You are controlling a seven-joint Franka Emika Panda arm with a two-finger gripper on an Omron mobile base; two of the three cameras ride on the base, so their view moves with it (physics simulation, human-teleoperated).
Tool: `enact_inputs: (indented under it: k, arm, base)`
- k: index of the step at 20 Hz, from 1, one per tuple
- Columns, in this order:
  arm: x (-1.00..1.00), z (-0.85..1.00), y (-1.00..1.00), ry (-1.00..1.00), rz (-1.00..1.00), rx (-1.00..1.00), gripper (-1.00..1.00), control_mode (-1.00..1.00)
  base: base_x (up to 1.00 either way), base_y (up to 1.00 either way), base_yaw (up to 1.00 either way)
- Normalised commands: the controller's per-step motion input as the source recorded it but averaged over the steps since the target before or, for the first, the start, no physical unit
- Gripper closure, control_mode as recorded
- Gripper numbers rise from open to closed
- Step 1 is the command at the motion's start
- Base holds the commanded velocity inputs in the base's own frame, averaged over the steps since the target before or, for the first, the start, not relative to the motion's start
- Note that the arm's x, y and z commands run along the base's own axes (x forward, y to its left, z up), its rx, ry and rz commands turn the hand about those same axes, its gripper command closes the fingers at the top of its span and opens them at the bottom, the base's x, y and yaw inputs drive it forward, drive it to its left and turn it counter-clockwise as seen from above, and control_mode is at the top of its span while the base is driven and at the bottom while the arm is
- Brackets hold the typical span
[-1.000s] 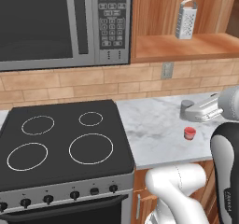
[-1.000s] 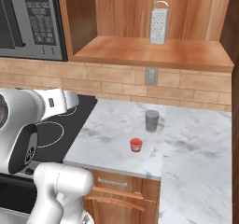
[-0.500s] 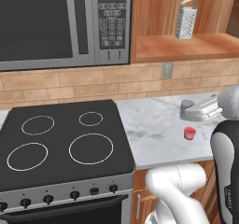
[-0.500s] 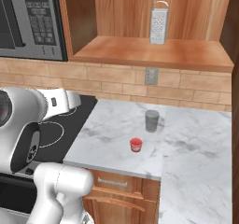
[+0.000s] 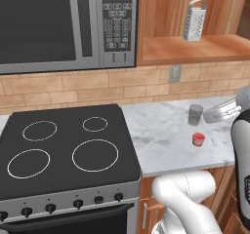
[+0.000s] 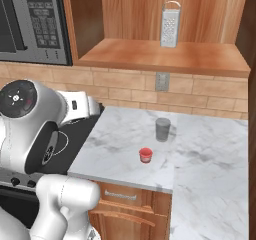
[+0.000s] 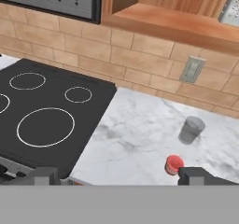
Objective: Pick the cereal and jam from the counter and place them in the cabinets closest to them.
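Jam (image 7: 174, 164) unmoved on counter (image 7: 135, 139), arm shifted slightly, gripper (image 7: 116, 176) open, empty.

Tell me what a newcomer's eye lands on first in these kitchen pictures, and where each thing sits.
The tiny red jam pops out against the pale marbled counter, standing alone a little in front of a grey cup. Left of the counter lies the black stovetop with its four white rings, under a steel-framed microwave. Up in the open wooden cabinets, a tall metal grater stands on the shelf.
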Motion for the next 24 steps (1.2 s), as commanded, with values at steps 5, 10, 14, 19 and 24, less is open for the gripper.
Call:
enact_inputs:
  k: [5, 10, 14, 19, 24]
  arm:
    - [0.00, -0.13, -0.45, 0.06, 0.00, 0.01, -1.00, -1.00]
    - [0.00, -0.12, -0.30, 0.01, 0.00, 0.00, -1.00, -1.00]
    - [0.00, -0.06, -0.05, 0.02, 0.00, 0.00, -1.00, -1.00]
    - [0.01, -0.08, 0.00, 0.06, 0.00, -0.06, -1.00, -1.00]
    - [0.00, -0.15, 0.01, 0.09, 0.00, -0.11, -1.00, -1.00]
  base:
    - [0.00, 0.00, 0.00]
    - [0.00, 0.00, 0.00]
    - [0.00, 0.00, 0.00]
    - [0.00, 0.00, 0.00]
    - [0.00, 0.00, 0.00]
